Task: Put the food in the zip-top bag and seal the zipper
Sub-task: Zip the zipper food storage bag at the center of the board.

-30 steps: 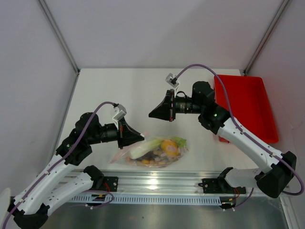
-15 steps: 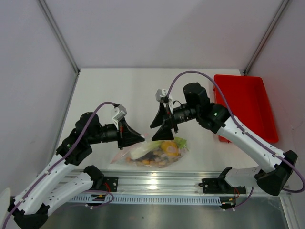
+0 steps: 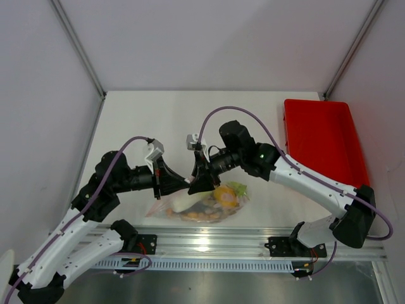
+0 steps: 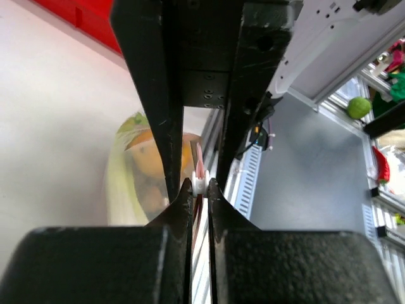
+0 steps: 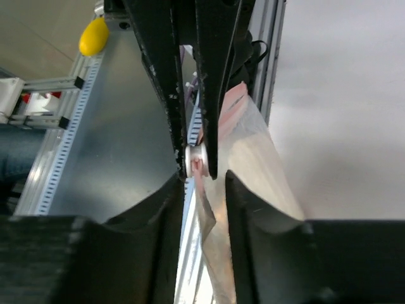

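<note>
Right tool (image 3: 203, 184) has dropped to zip-top bag (image 3: 212, 208) on white table (image 3: 158, 114).

Arms: two, left arm (image 3: 76, 221) and right arm (image 3: 310, 183).
Grippers: two, left gripper (image 4: 195, 187) and right gripper (image 5: 202, 180).
Purple cables (image 3: 253, 117): two, one per arm.
Table (image 3: 158, 120): one.
Red tray (image 3: 323, 136): one, 2 o'clock on table.
Bag (image 3: 155, 210): one, clear, 6 o'clock.
Zipper strip (image 4: 199, 166): one, pink.
Inside bag: one leek (image 3: 183, 199), one yellow-orange round fruit (image 3: 223, 195), one clump of green leaves (image 3: 238, 187). Small dark and orange bits too jumbled to count.
</note>
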Tool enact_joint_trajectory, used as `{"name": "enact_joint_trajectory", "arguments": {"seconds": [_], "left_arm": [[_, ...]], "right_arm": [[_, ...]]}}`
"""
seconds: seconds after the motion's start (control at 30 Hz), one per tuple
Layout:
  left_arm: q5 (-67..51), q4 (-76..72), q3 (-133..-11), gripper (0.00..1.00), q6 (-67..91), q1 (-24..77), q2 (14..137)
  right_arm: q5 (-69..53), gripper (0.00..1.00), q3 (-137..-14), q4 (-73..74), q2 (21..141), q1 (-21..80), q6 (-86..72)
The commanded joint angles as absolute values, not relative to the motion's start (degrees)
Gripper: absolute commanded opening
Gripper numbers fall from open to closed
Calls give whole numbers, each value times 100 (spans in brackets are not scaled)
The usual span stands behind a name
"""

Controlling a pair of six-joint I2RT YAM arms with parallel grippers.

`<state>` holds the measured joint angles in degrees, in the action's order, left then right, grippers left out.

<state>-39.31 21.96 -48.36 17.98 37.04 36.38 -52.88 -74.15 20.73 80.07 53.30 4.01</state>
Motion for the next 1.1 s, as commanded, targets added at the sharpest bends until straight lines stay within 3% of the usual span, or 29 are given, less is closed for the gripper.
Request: {"name": "enact_joint_trajectory", "arguments": {"seconds": [0.0, 0.03, 0.07, 0.13, 0.3, 0.53, 0.77, 1.07], "left_arm": [[-4104, 1916, -4799, 1, 1881, 3630, 3551], [-4113, 1907, -4790, 1, 1881, 3630, 3542], [-4113, 1890, -4781, 1, 1881, 3621, 3542], [-4122, 1898, -4764, 1, 1890, 3604, 3542], [-4070, 1960, -4772, 1, 1890, 3595, 3524], [-3516, 2293, -4834, 1, 1890, 3586, 3489], [-3287, 2356, -4764, 9, 1872, 3586, 3428], [-3226, 2347, -4764, 10, 1881, 3577, 3472]], "right_arm": [[-5238, 25, -7199, 1442, 7998, 5379, 159], [-5238, 20, -7172, 1354, 8007, 5388, 132], [-5203, 5, -7128, 1310, 8016, 5379, 71], [-5151, 0, -7102, 1222, 8051, 5379, 27], [-4703, 0, -6927, 880, 8007, 5388, -412], [-3086, 0, -6575, 406, 7507, 5405, -1089], [-3260, 0, -6302, -289, 7102, 5177, -2082], [-3850, 0, -6108, -1125, 7023, 5106, -2988]]}}
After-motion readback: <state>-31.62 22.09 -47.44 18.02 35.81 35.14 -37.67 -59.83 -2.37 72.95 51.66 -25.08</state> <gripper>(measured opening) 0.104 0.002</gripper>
